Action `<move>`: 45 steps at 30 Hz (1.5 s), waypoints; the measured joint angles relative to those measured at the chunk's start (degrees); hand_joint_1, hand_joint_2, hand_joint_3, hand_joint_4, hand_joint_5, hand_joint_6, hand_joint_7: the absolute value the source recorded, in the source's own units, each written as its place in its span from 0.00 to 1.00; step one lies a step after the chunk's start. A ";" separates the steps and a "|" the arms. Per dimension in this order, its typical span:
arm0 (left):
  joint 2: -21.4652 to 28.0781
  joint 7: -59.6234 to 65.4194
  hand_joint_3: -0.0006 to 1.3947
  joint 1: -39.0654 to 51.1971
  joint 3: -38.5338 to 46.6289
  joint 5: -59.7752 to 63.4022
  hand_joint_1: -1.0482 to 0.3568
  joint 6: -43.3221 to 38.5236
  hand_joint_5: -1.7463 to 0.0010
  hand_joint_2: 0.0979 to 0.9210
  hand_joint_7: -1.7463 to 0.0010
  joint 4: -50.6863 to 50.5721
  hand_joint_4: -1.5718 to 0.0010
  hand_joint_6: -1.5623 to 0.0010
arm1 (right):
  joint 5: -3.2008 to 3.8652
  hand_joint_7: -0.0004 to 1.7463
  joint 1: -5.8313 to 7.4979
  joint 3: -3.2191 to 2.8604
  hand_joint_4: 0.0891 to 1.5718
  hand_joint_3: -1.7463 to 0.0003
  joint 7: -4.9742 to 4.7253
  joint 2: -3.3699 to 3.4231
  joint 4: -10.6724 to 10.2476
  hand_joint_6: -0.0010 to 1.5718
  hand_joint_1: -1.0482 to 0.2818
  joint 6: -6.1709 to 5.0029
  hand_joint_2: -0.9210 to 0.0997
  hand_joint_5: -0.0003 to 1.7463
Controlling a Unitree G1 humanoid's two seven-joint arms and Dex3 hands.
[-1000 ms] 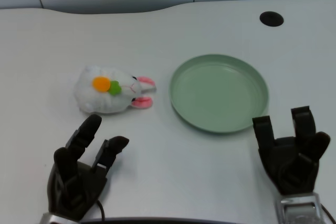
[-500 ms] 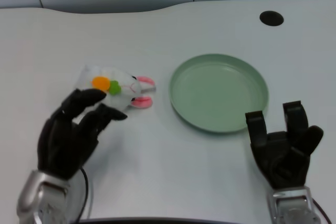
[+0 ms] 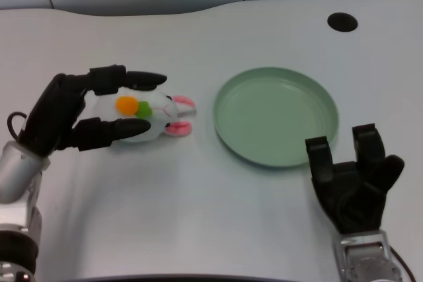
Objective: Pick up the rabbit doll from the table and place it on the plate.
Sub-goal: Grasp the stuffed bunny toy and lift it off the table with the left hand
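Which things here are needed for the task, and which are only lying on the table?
Needed:
rabbit doll, under the left hand's fingers
green plate, nothing on it

Not needed:
black round hole in the white table

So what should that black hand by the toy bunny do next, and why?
Probably lower and close its fingers on the rabbit doll. The left robot hand has fingers above the doll, but a firm grip isn't evident, and the doll lies on the table, left of the green plate.
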 measured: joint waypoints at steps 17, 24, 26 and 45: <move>12.04 52.82 0.04 -16.55 -24.46 48.53 0.06 3.41 1.00 1.00 1.00 6.86 0.96 0.89 | -0.09 0.96 -0.05 -0.41 0.58 0.99 -0.02 0.33 -0.50 0.52 0.48 0.24 0.08 1.00; 12.10 56.73 0.01 -19.02 -32.42 49.53 0.03 8.44 1.00 0.96 1.00 13.72 0.98 0.92 | -0.05 1.00 0.16 -0.48 0.57 0.99 -0.04 0.66 -1.06 0.50 0.48 0.21 0.08 1.00; 11.53 56.76 0.01 -19.97 -34.37 49.53 0.01 10.95 1.00 0.95 1.00 15.92 0.99 0.94 | -0.07 1.00 0.43 -0.43 0.58 0.99 -0.04 0.68 -1.53 0.50 0.47 0.20 0.08 1.00; 7.62 63.89 0.00 -21.70 -50.70 55.17 0.45 33.15 0.92 0.85 0.98 25.91 0.62 0.68 | -0.03 1.00 2.69 0.07 0.56 0.99 1.15 1.89 -5.03 0.48 0.46 -0.74 0.08 1.00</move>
